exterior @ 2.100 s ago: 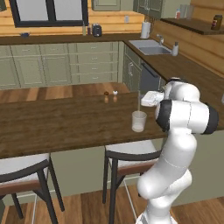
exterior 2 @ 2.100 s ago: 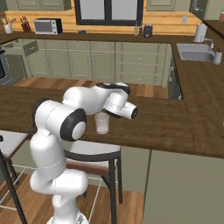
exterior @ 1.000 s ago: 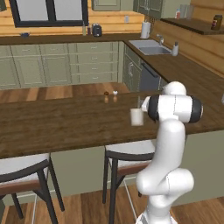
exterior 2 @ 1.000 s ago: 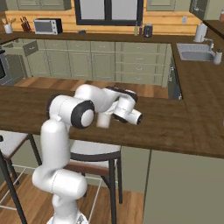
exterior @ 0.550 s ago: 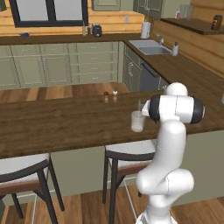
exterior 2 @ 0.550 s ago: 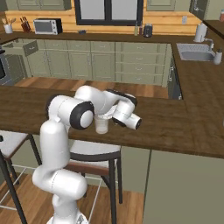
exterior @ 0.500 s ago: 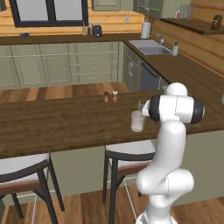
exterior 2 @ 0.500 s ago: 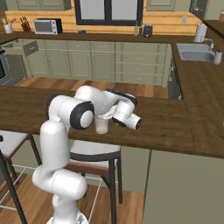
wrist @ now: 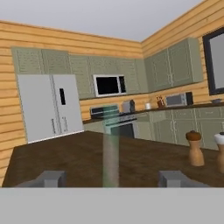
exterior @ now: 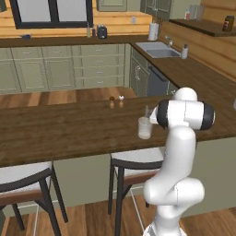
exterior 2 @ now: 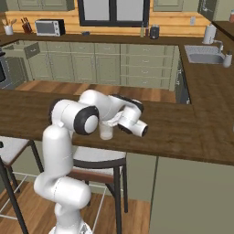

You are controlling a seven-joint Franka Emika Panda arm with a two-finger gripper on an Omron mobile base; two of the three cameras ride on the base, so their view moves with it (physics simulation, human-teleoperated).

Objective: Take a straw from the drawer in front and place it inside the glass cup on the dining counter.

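The glass cup [exterior: 144,128] [exterior 2: 106,131] stands on the dining counter [exterior: 64,133] near its front edge. The straw [exterior: 147,111] rises upright out of the cup. In the hand view the straw [wrist: 110,148] is a pale upright stick between my two fingertips, touching neither. My gripper [wrist: 111,178] [exterior 2: 114,122] is open and hovers level with the cup's top, reaching in from the right. A sage-green drawer [exterior 2: 28,48] stands pulled out at the far back left.
Two small shakers [exterior: 116,101] [wrist: 194,148] stand on the counter beyond the cup. Black-framed stools [exterior: 133,159] [exterior: 23,177] sit under the counter's near edge. A sink [exterior: 159,50] lies in the right-hand worktop. The fridge [wrist: 50,107] stands across the room.
My fingers have parted and let go of the straw, which now stands in the cup. The arm has lowered slightly over the last second and has since kept still.
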